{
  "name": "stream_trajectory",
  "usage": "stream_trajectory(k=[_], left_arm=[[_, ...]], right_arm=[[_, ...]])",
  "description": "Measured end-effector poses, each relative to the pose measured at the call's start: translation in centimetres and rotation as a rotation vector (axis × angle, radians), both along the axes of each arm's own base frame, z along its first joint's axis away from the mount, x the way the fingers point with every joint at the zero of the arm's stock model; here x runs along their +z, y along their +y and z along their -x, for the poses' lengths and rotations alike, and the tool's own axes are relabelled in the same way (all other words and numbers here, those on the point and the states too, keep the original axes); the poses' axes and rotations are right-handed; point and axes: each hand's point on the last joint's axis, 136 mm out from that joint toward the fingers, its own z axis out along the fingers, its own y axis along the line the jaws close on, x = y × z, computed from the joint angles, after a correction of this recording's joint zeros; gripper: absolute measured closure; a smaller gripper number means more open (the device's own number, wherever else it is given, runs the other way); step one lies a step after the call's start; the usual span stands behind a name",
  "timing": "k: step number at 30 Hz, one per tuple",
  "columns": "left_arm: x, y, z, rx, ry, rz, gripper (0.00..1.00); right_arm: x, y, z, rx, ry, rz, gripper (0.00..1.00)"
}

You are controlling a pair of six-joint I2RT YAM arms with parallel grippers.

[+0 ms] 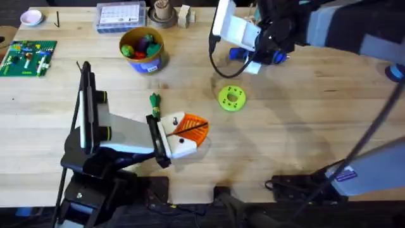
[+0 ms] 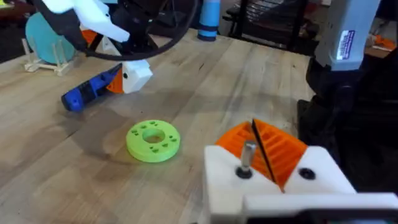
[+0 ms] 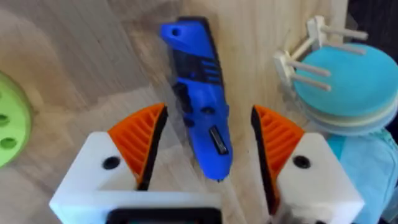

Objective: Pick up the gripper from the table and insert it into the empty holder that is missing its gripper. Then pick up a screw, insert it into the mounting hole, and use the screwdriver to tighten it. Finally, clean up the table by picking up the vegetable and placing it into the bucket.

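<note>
Now we see the right claw (image 3: pixel 205 155) with its fingers apart, one on each side of the blue screwdriver (image 3: pixel 199 93), which lies on the bench (image 1: pixel 304 126). Our left claw (image 1: pixel 183 134) rests near the green vegetable (image 1: pixel 154 101); we cannot tell its state. Behind it stands the bucket (image 1: pixel 142 49), beside the green disc (image 1: pixel 231 98).

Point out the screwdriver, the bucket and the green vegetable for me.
screwdriver (image 3: pixel 200 93): right wrist view, middle of its blue body.
bucket (image 1: pixel 152 64): overhead view, blue outer wall below the yellow rim.
vegetable (image 1: pixel 155 106): overhead view, middle of the slim green piece, by the left gripper.
</note>
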Motion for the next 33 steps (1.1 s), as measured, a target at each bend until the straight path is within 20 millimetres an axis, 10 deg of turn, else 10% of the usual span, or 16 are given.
stream_trajectory(k=[2,9,21,33], left_arm=[[0.0,0.0,0.0,0.000,-0.003,-0.001,0.984],[0.0,0.0,0.0,0.000,0.000,0.000,0.034],[0.1,0.1,-0.4,0.024,-0.004,0.001,0.007],[1.8,3.7,-1.7,0.341,0.222,-0.094,0.008]], right_arm=[[1.3,-0.1,0.5,-0.029,-0.010,-0.024,0.151],[5.5,-0.5,2.0,-0.182,-0.068,-0.156,0.150],[12.4,-0.5,3.4,-0.288,-0.209,-0.365,0.150],[13.8,-0.1,3.5,-0.308,-0.235,-0.435,0.150]])
